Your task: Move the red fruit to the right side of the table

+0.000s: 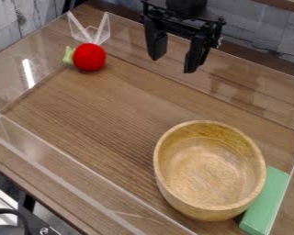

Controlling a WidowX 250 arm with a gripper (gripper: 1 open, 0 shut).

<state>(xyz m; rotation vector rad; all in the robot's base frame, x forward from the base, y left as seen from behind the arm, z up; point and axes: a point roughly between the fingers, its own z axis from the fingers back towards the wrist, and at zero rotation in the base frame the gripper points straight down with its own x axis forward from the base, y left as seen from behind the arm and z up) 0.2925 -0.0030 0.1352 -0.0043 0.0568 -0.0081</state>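
— Red was the first thing I looked for. Where did you have it?

— I saw the red fruit [88,58] at about ten o'clock on the table [100,119], near the far acrylic wall, green tip turned to the left, resting on the wood grain.

— And my gripper?

— I had the gripper [175,53] at twelve o'clock, pointing down, its black fingers [194,57] spread apart with nothing between them. It hung to the right of the fruit, clearly apart from it.

— Anything else on the board?

— I noted a wooden bowl [211,171] at five o'clock, upright and empty, and a pale-green block [267,204] lying just beside its right rim; I could not tell whether they touched.
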